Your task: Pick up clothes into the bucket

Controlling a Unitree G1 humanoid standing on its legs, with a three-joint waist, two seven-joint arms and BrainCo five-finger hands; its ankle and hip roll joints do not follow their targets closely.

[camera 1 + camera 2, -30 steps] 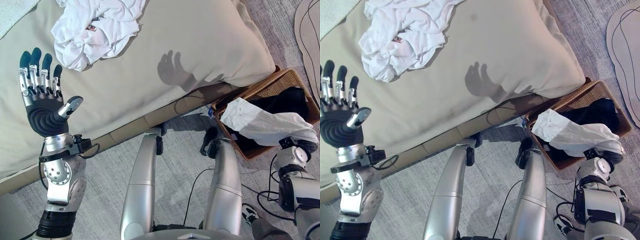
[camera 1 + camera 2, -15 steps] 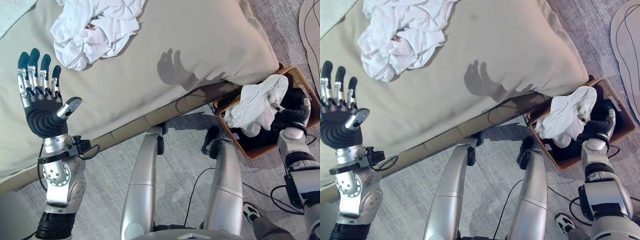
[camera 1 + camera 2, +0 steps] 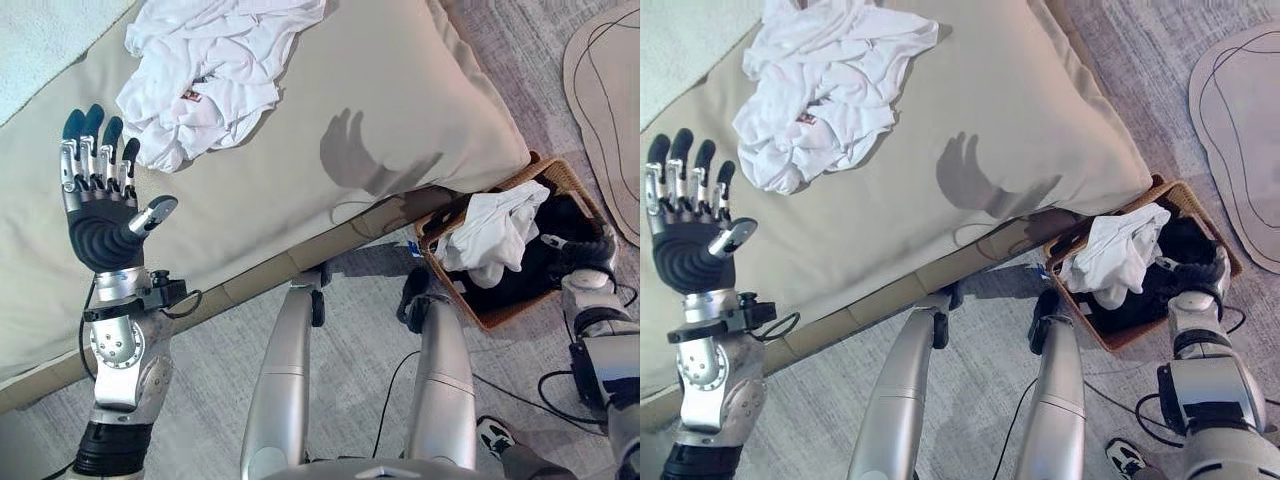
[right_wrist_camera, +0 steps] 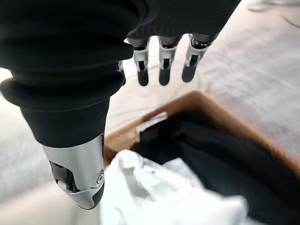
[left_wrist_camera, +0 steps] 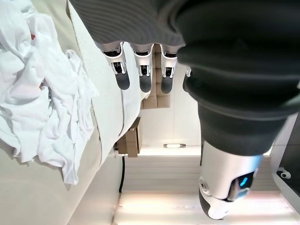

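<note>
A brown wicker basket (image 3: 497,318) stands on the floor beside the bed. A white garment (image 3: 493,226) lies crumpled in it on top of black clothes (image 3: 563,218). My right hand (image 3: 590,254) hovers over the basket's right side; in its wrist view the fingers (image 4: 163,62) are straight and hold nothing, with the white garment (image 4: 164,199) and black cloth (image 4: 213,152) below. A pile of white clothes (image 3: 213,72) lies on the beige bed (image 3: 400,90). My left hand (image 3: 100,215) is raised over the bed's near edge, open, just short of the pile (image 5: 42,103).
The bed's tan frame (image 3: 270,268) runs diagonally in front of me. Grey carpet (image 3: 360,330) covers the floor between bed and basket. A flat beige mat (image 3: 608,95) lies on the floor beyond the basket.
The white garment was draped on my right hand over the basket; now it lies in the basket and the hand is open beside it. The camera has shifted a little. The left hand stays raised.
</note>
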